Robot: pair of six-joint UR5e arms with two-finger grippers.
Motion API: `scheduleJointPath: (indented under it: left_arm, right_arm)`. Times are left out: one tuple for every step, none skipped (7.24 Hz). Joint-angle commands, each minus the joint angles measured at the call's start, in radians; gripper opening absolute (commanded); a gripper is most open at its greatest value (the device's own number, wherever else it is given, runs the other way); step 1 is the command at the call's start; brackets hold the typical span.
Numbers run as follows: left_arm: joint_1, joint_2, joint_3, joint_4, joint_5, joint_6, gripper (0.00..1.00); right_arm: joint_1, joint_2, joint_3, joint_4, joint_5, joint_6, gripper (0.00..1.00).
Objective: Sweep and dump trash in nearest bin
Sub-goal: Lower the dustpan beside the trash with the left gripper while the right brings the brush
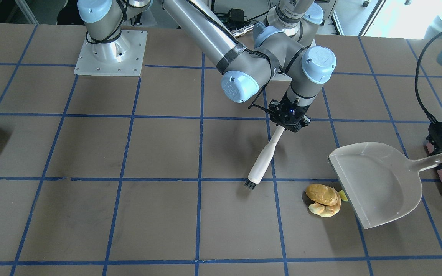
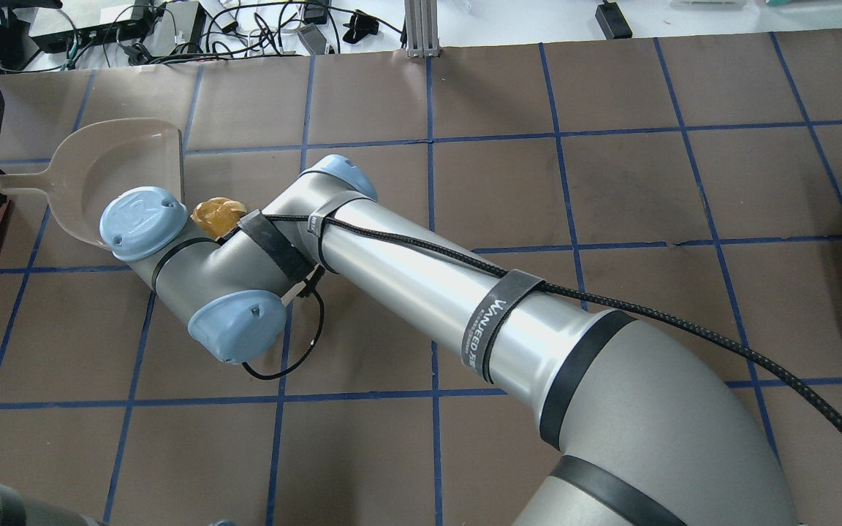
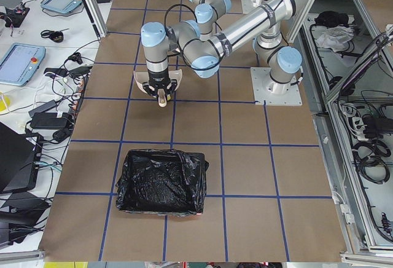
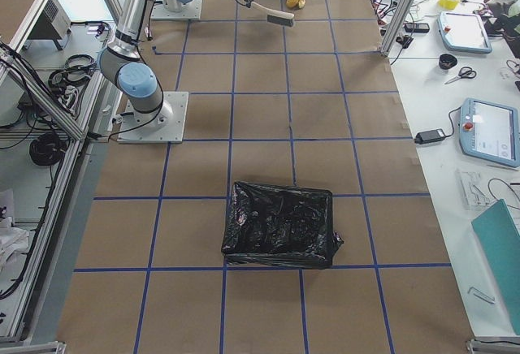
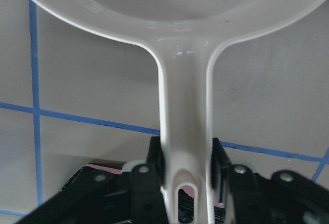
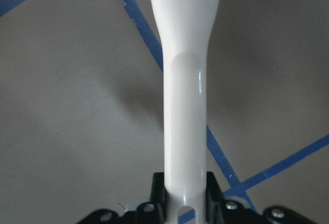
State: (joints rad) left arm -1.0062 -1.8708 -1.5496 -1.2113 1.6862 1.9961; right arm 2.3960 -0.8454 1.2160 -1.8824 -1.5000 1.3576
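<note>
trash (image 1: 324, 200), three pieces in one heap: potato lump (image 1: 322, 194), croissant piece (image 1: 322, 209), sponge sliver (image 1: 343, 195) mostly hidden, lies at 5 o'clock from the right gripper (image 1: 284, 126), just beside the one dustpan (image 1: 378, 184). left wrist view: left gripper (image 5: 186, 167) pinches the dustpan handle. right wrist view: jaws pinch the one brush (image 6: 185, 80). left view: bin (image 3: 163, 182) sits at 6 o'clock from the near gripper, well apart.
</note>
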Motion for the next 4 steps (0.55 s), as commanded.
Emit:
scheduleJointPath:
  left_arm:
    - [0.079,-0.053,0.023,0.018,-0.010,0.174,0.00]
    - [0.090,-0.074,0.041,0.022,-0.013,0.240,0.00]
    - [0.104,-0.115,0.060,0.056,-0.013,0.303,0.00]
    - [0.145,-0.160,0.080,0.093,-0.014,0.335,0.00]
  right_arm:
    - [0.000,-0.001,0.000,0.000,0.000,0.000,0.00]
    - [0.000,0.000,0.000,0.000,0.000,0.000,0.00]
    - [0.000,0.000,0.000,-0.001,0.001,0.000,0.00]
    - [0.000,0.005,-0.001,-0.003,0.006,-0.002,0.00]
